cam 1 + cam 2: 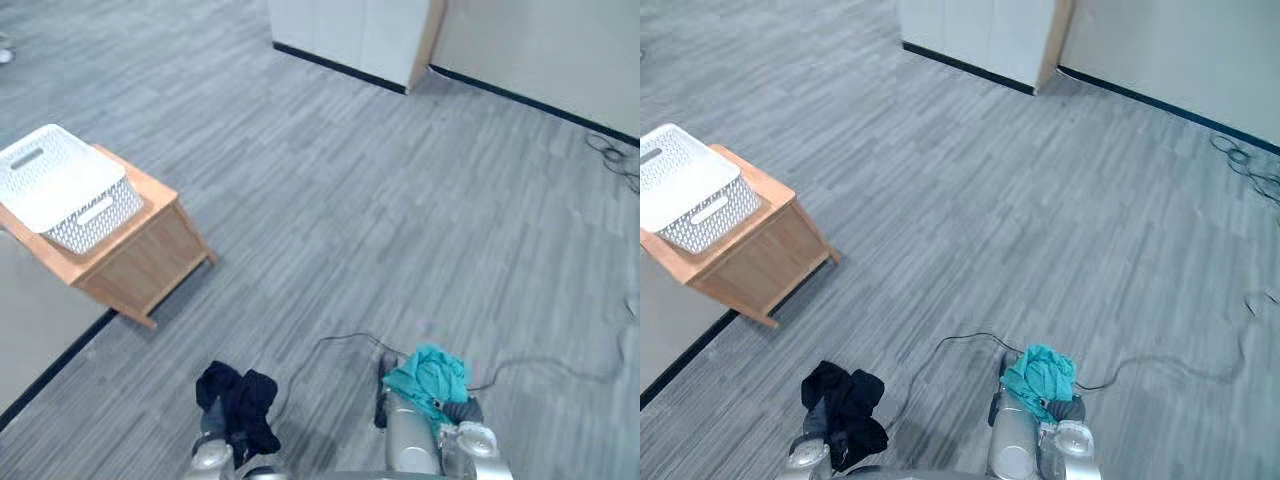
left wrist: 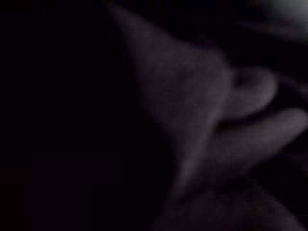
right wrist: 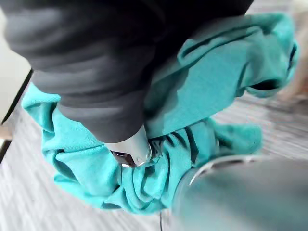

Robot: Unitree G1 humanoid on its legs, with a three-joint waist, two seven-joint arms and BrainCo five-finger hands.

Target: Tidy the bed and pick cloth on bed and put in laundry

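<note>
A black cloth [image 1: 243, 399] is bunched in my left hand [image 1: 212, 422] at the bottom of the left eye view, held above the grey floor. Its dark folds [image 2: 192, 110] press right up against the left wrist view. A teal cloth [image 1: 430, 377] is crumpled in my right hand [image 1: 1070, 408] at the bottom centre right. In the right wrist view a dark grey finger with a silver tip [image 3: 131, 150] is sunk into the teal cloth [image 3: 211, 82], curled round it. A white perforated laundry basket [image 1: 62, 188] stands on a low wooden table [image 1: 150, 250] at the left, well away from both hands.
Grey plank floor [image 1: 380, 210] stretches between me and the table. A white cabinet [image 1: 350, 35] stands against the far wall. Loose cables [image 1: 615, 155] lie by the right wall. A beige wall with dark skirting [image 1: 40, 310] runs along the lower left.
</note>
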